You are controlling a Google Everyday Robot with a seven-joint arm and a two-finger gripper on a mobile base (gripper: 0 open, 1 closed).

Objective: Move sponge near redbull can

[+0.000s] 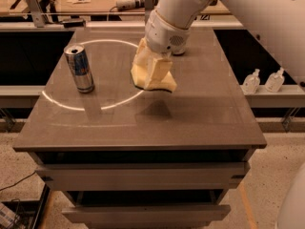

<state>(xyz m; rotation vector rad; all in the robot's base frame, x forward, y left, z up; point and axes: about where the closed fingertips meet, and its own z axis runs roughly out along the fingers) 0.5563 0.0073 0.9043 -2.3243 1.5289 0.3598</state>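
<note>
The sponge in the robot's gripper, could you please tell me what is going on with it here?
The robot's gripper is shut on the sponge and holds it just above the table, near the middle, casting a shadow below. The redbull can stands upright toward the left side, apart from the sponge. The sponge is not yet set down near it.
</note>
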